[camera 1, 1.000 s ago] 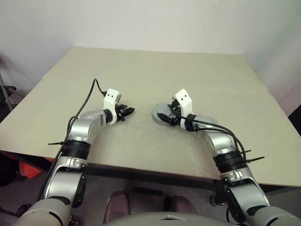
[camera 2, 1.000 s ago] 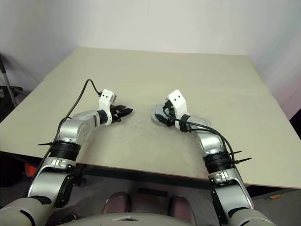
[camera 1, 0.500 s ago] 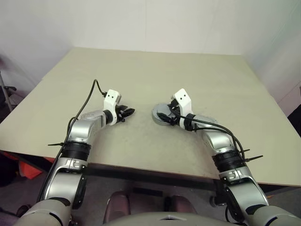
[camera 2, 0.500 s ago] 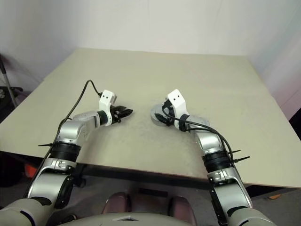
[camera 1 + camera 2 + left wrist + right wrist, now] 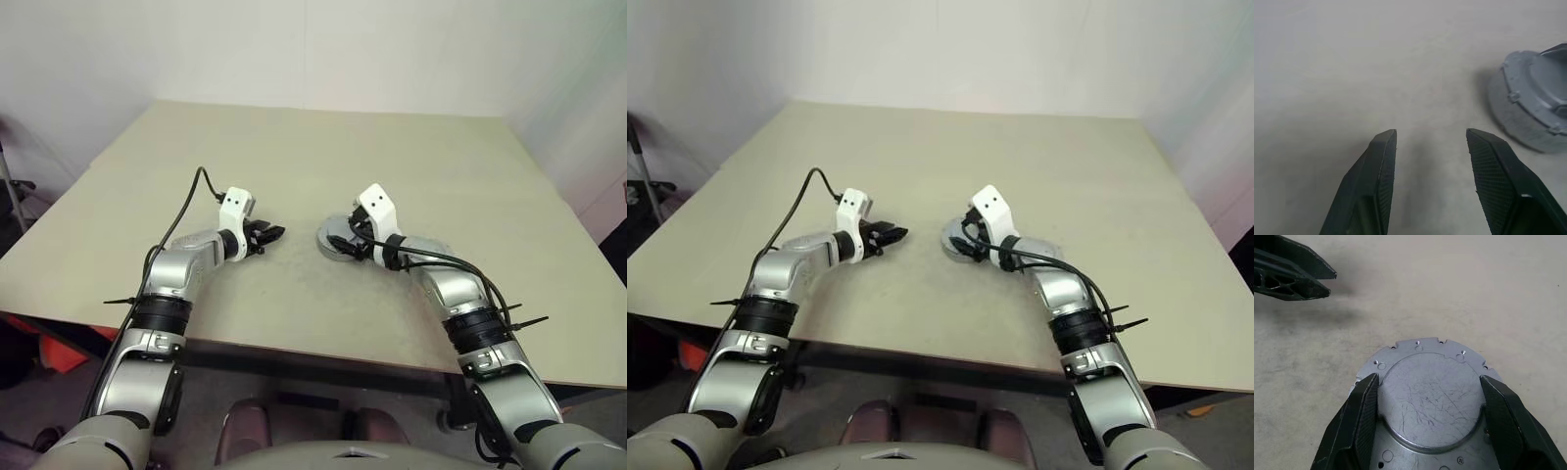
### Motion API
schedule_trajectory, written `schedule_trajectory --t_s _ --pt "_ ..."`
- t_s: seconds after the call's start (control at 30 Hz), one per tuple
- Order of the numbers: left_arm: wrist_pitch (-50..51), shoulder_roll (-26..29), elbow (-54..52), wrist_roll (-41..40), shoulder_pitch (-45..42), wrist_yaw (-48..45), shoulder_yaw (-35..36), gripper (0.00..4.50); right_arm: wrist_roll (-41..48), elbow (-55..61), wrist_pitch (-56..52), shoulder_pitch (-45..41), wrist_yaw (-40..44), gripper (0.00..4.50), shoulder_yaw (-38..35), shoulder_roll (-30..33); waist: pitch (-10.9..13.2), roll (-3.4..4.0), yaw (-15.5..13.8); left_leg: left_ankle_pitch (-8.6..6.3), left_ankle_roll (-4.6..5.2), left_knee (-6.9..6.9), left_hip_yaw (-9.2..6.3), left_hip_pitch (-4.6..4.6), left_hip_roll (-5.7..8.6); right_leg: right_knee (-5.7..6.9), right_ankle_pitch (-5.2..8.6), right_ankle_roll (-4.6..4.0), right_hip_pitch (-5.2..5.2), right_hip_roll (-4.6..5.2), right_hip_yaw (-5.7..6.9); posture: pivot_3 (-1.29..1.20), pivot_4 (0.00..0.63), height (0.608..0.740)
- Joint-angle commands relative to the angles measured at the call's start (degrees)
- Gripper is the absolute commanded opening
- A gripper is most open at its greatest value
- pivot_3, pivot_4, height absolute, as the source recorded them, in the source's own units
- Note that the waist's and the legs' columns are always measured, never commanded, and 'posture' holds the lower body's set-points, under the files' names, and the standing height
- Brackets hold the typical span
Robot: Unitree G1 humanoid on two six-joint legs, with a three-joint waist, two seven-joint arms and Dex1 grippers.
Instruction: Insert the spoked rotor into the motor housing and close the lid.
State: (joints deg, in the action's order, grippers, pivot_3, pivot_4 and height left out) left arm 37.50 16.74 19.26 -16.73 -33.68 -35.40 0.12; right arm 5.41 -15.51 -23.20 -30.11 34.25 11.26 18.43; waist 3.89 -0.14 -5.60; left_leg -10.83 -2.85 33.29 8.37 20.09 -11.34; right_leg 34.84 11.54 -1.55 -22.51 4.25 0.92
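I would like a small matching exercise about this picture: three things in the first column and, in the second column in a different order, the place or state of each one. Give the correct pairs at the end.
Column 1
1. left gripper
2. right gripper
3. grey lid

Column 2
A. lies flat on the table, on top of a round part
B. open, with nothing between its fingers
C. closed, with one finger at each side of the lid's raised centre

Pairs: 1-B, 2-C, 3-A

lid (image 5: 1425, 396) on table (image 5: 392, 166), R of center
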Motion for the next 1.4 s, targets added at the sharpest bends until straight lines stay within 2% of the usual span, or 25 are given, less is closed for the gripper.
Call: schedule_trajectory --t_s 0.03,0.2,0.5,0.73,0.87,1.0,1.13,1.23,1.4 --pt "0.45 0.12 -2.79 -1.2 -1.68 0.19 1.36 2.41 -3.95 -5.24 -3.36 1.54 -1.41 3.14 1.62 1.86 -0.03 0.0 -0.01 -0.03 0.06 -0.03 0.01 -0.15 -0.02 -0.02 0.02 0.03 0.16 0.0 0.01 0.0 0.0 0.74" --pt "1.42 -0.1 -3.57 -1.89 -1.79 0.36 1.7 2.41 -3.03 -6.09 -4.03 1.93 -0.57 3.14 1.26 2.02 -0.24 -0.02 -0.08 -0.07 0.13 -0.03 0.04 -0.26 -0.06 -0.04 0.23 0.36 0.39 0.15 0.14 0.0 0.0 0.74" --pt "2.23 -0.2 -4.92 -2.18 -1.14 0.39 1.32 2.41 4.87 -8.2 -9.08 -0.03 2.92 3.14 -5.35 -0.4 -0.37 -0.04 -0.08 -0.06 0.14 -0.03 0.06 -0.21 -0.29 -0.08 0.24 0.38 0.49 0.24 0.37 0.0 0.0 0.74" --pt "2.08 0.11 -4.72 -1.96 -1.22 0.41 1.23 2.41 -2.43 -9.23 1.26 0.74 1.88 3.14 -0.35 2.49 -0.37 -0.03 -0.01 -0.02 0.08 -0.06 0.09 -0.1 -0.36 -0.16 0.09 0.09 0.43 0.22 0.45 0.0 0.0 0.74" --pt "2.11 -0.16 -4.57 -2.27 -1.59 0.5 1.44 2.41 -3.08 -9.26 2.18 0.75 0.92 3.14 0.13 2.2 -0.37 -0.03 -0.03 -0.02 0.08 -0.06 0.1 -0.11 -0.35 -0.14 0.31 0.46 0.44 0.23 0.44 0.0 0.0 0.74" --pt "4.35 -2.25 -4.64 -5.25 -3.46 1.38 3.62 2.41 -4.08 -10.28 2.87 0.88 0.21 3.14 1.22 2.23 -0.37 -0.03 -0.01 -0.01 0.07 -0.08 0.11 -0.1 -0.36 -0.15 0.32 0.48 0.44 0.24 0.44 0.0 0.0 0.74" --pt "10.24 -6.86 -1.33 -11.71 -8.03 4.62 9.9 2.41 -4.32 -10.6 3.21 0.77 0.36 3.14 1.41 2.27 -0.37 -0.03 0.0 0.0 0.05 -0.08 0.17 -0.1 -0.35 -0.15 0.32 0.48 0.46 0.26 0.45 0.0 0.0 0.74" --pt "13.17 -9.5 3.4 -13.71 -11.03 6.38 12.02 1.81 -4.4 -10.7 3.23 0.4 0.26 3.14 1.38 2.26 -0.39 0.0 0.04 0.0 0.06 -0.08 0.18 -0.11 -0.31 -0.16 0.33 0.49 0.49 0.27 0.46 0.0 0.0 0.74" --pt "15.71 -11.36 10.36 -13.66 -13.01 7.26 11.92 0.09 -4.51 -10.33 3.24 0.47 -0.06 3.14 1.4 2.25 -0.4 0.01 0.11 0.02 0.08 -0.13 0.19 -0.1 -0.2 -0.24 0.34 0.51 0.46 0.26 0.46 0.0 0.0 0.74"
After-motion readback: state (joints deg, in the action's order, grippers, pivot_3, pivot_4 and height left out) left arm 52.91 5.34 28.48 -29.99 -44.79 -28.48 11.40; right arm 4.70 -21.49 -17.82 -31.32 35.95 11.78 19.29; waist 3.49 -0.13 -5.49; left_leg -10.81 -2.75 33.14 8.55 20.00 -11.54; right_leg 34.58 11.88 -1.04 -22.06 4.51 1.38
